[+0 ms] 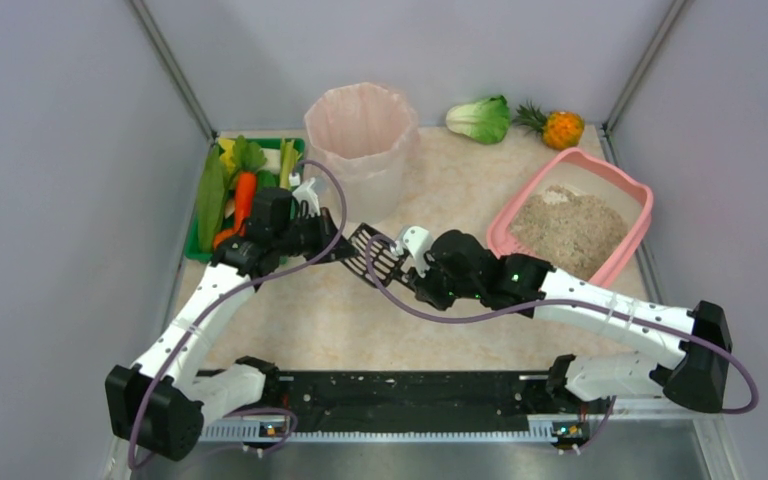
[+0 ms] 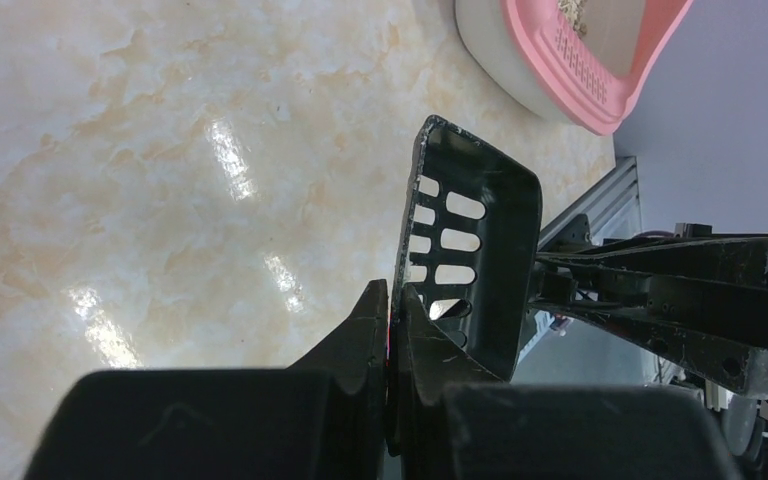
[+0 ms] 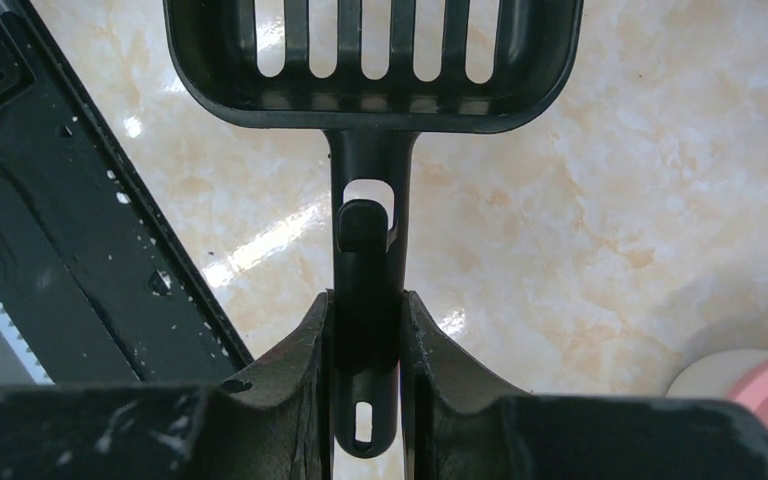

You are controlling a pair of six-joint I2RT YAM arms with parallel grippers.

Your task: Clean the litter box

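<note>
Two sets of fingers grip one black slotted scoop [image 1: 365, 248] above the middle of the table [image 1: 330, 310]. The right fingers [image 3: 300, 370] clamp its handle, and the left fingers [image 2: 360, 340] pinch the edge of its head. The pink litter box [image 1: 615, 175], sand inside, sits at the table's far right corner.

The litter box [image 1: 605, 170] is a shallow pink rectangular tray with rounded corners and a raised rim. It sits flat and upright, well to the right of the white bin with the pink liner [image 1: 360, 140], and is turned at an angle to it, with one long side facing back toward the bin. Beige sandy granules [image 1: 570, 228] cover its floor in an uneven layer, with a paler clump at the far end. From the left wrist, the rim [image 2: 600, 90] shows a strip of small slots above a pale outer wall.
</note>
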